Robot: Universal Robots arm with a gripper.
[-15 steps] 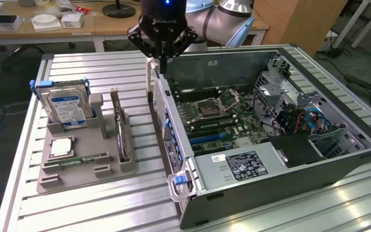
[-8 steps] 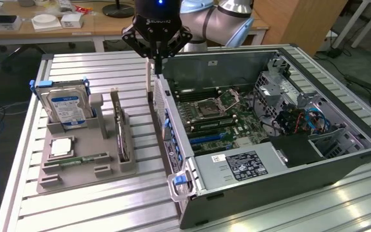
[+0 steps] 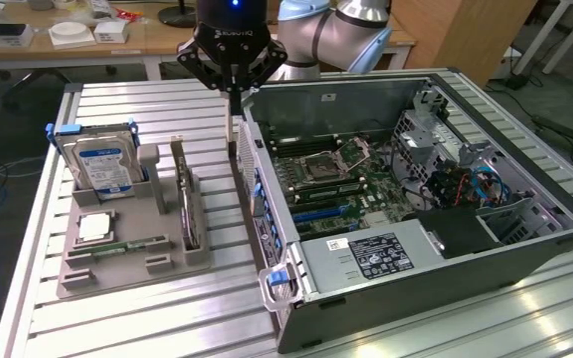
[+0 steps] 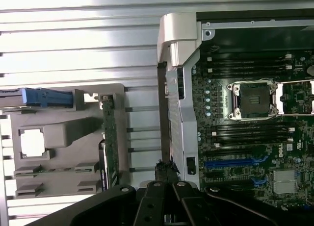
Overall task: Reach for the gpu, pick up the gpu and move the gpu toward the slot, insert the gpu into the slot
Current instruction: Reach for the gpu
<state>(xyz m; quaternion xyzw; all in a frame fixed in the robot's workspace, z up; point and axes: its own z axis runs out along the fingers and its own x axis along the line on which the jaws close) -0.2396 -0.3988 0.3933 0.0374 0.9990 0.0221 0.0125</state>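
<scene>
Inspector: Materials and shapes are wanted first, from the exterior view's left to its right.

Operator: A table (image 3: 147,104) of ribbed, pale metal slats is seen beneath everything. On it a matte grey moulded holder (image 3: 127,272) is laid. A boxy silver hard drive (image 3: 102,165) is stood upright in blue clips at the holder's left. A small square chip (image 3: 95,226) is laid flat and a thin green memory stick (image 3: 127,246) is stood on its long edge nearer the camera. The graphics card (image 3: 185,205), thin, flat and dark with a green board edge, is stood on its long edge in a groove along the holder's right side. Past the card's far end the black gripper (image 3: 230,130) is hung. Its slim fingers are pressed together with nothing between them, apart from the card and just beside a corner of the open computer case (image 3: 446,276). Inside that dark steel box a green motherboard (image 3: 336,179) with a square silver socket and blue slots is shown, and a grey power supply (image 3: 371,255) is set at the near end.

Inspector: Can any writing be made out?

Operator: White lettering resembling ROBOTIQ is carried on the gripper's body. A blue-and-white label is borne by the hard drive and a black one by the power supply, but their print cannot be read.

Inspector: And edges, room for moving?

Operator: A bare strip of slats is found between the holder's right edge and the case's perforated side wall. The case is laid on its side with its cover off, so the motherboard is faced upward.
</scene>
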